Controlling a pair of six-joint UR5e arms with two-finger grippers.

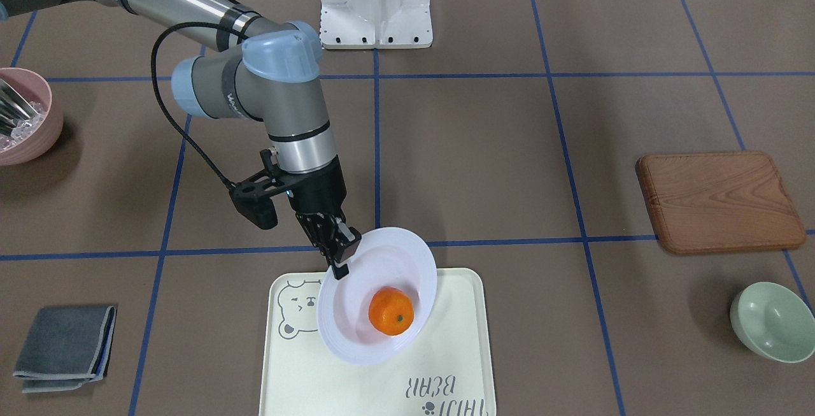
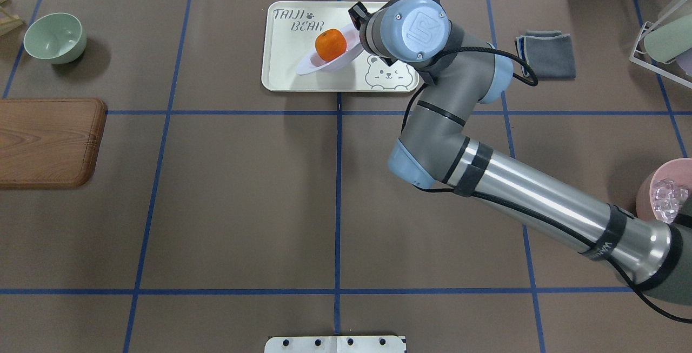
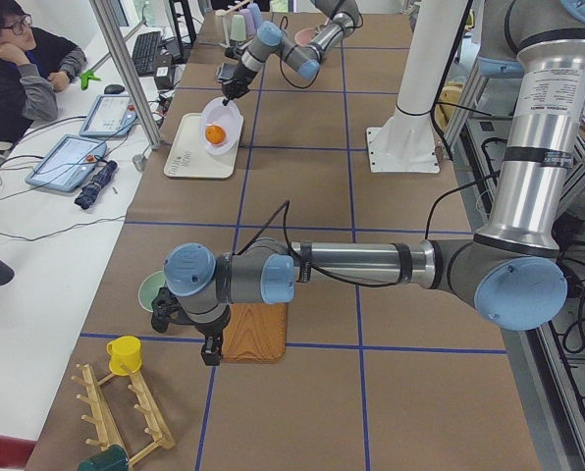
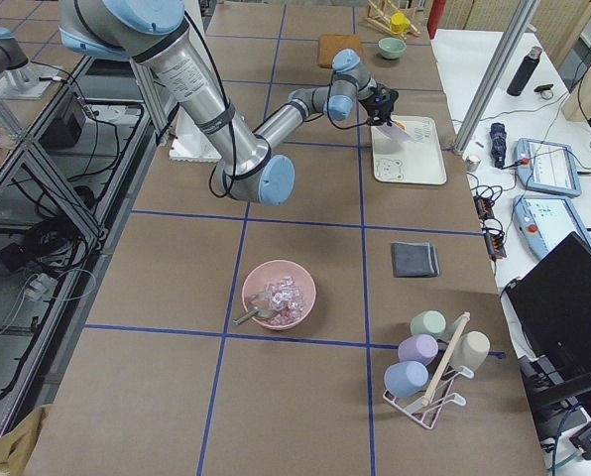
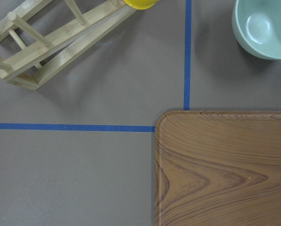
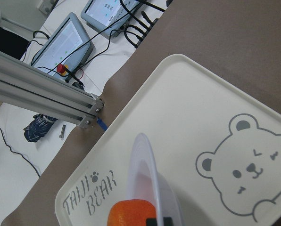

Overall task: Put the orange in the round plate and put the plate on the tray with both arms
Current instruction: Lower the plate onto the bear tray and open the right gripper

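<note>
The round plate (image 1: 395, 257), glossy white, hangs tilted over the cream bear-face tray (image 1: 458, 352). My right gripper (image 1: 342, 258) is shut on the rim on the robot's side, which is the raised side. The orange (image 1: 391, 311) rests in the plate's well. From overhead, the plate (image 2: 324, 64) and orange (image 2: 331, 44) sit over the tray (image 2: 286, 72), with the gripper hidden under the wrist. The right wrist view shows the plate's edge (image 6: 143, 160) above the tray (image 6: 202, 117). My left gripper (image 3: 211, 348) hovers by the wooden board, far from the tray. Whether it is open or shut, I cannot tell.
A brown wooden board (image 1: 719, 202) and a pale green bowl (image 1: 773, 320) lie on the robot's left side. A pink bowl of ice (image 1: 22, 116) and a folded grey cloth (image 1: 63, 346) lie on its right. A bamboo rack (image 5: 46, 42) stands near the left wrist. A person (image 3: 18, 69) sits beside the table.
</note>
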